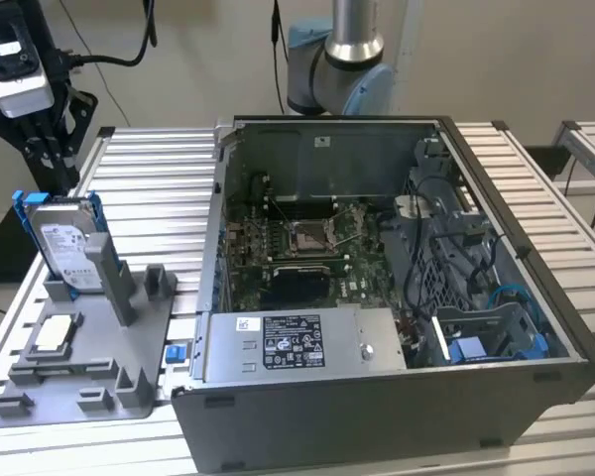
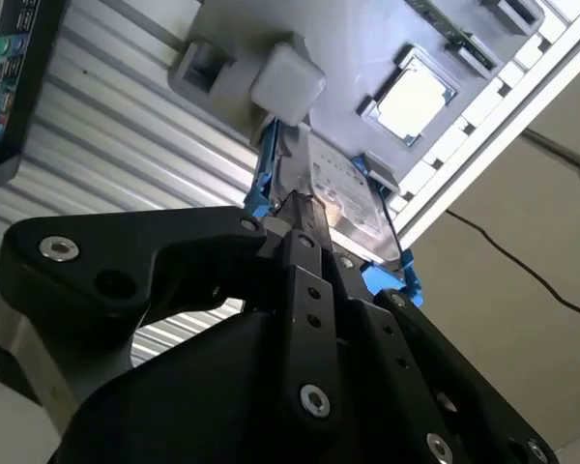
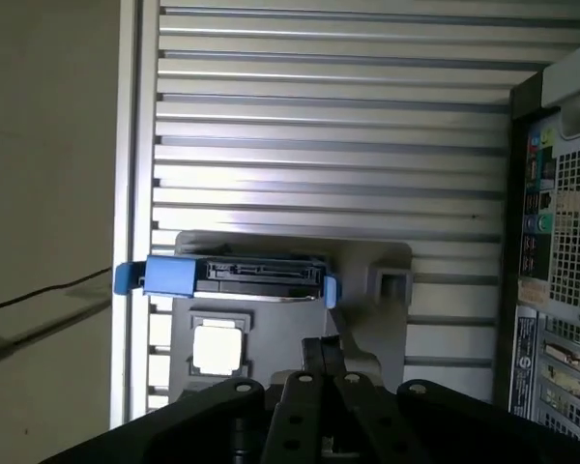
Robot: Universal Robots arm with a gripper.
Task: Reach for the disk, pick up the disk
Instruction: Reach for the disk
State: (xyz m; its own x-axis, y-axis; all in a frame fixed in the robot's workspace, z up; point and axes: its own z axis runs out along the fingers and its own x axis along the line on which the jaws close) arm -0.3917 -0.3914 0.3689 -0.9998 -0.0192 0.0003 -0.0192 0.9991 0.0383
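Observation:
The disk (image 1: 64,243) stands on edge in a grey fixture (image 1: 99,382) at the exterior view's left, silver with a white label and a blue frame. My gripper (image 1: 50,164) hangs just above its top edge, fingers together and holding nothing. In the first wrist view the disk (image 3: 237,274) appears edge-on, a little beyond the closed gripper (image 3: 324,346). In the second wrist view the gripper (image 2: 296,209) points at the disk (image 2: 343,198), whose blue frame pokes out on both sides.
A small square silver chip (image 1: 55,335) lies in the fixture in front of the disk. An open computer case (image 1: 377,248) takes up the middle and right of the slatted metal table (image 1: 149,178). The arm's base (image 1: 337,69) stands behind the case.

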